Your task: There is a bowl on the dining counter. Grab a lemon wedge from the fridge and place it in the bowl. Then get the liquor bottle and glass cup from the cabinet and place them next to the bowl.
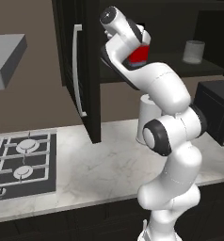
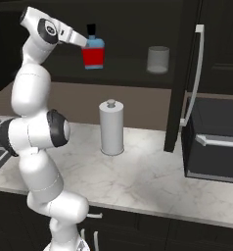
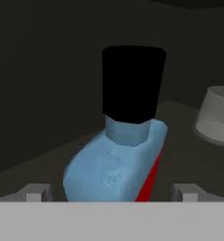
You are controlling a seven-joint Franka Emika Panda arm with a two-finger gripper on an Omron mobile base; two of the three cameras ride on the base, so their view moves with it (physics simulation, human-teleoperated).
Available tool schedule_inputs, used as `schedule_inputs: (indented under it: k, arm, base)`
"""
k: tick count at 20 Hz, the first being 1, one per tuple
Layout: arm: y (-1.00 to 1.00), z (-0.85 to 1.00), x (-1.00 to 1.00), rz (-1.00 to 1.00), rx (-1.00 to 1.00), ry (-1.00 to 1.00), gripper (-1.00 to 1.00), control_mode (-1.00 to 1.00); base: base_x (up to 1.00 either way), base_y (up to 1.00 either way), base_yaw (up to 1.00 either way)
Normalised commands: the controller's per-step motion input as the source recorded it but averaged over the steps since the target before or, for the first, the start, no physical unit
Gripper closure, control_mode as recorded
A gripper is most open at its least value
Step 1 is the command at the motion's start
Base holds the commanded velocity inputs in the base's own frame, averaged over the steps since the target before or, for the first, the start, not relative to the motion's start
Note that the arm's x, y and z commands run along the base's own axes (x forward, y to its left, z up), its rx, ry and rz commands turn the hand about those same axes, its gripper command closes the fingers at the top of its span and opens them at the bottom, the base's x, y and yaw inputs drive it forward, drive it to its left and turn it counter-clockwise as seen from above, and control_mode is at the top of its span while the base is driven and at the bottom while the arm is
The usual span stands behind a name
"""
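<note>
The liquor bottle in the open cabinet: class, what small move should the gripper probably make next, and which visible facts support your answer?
Probably close the gripper on the liquor bottle. In the hand view its open fingertips sit on either side of the bottle's blue shoulders, and the right base view shows the hand right at the bottle on the cabinet shelf. The glass cup stands apart, so it should stay undisturbed.

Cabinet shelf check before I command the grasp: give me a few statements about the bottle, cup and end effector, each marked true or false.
1. The liquor bottle stands upright on the cabinet shelf. True.
2. The glass cup lies tipped over. False: it stands upright, apart from the bottle.
3. The end effector is open, fingers flanking the bottle. True.
4. The cabinet doors are closed. False: a door stands open.
</note>
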Motion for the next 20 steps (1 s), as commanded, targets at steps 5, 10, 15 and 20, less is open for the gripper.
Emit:
schedule_inputs:
  k: [5,10,15,20]
  arm:
    - [0.0,-0.01,0.13,-0.03,0.0,0.0,-1.0,-1.0]
    - [-0.08,-0.08,0.05,-0.03,0.0,0.0,-1.0,-1.0]
    - [-0.13,-0.13,0.02,-0.02,0.0,0.0,-1.0,-1.0]
    - [-0.17,-0.11,0.03,-0.01,0.0,0.0,1.0,-1.0]
  base:
    - [0.0,0.0,0.0]
    - [0.0,0.0,0.0]
    - [0.0,0.0,0.0]
    - [0.0,0.0,0.0]
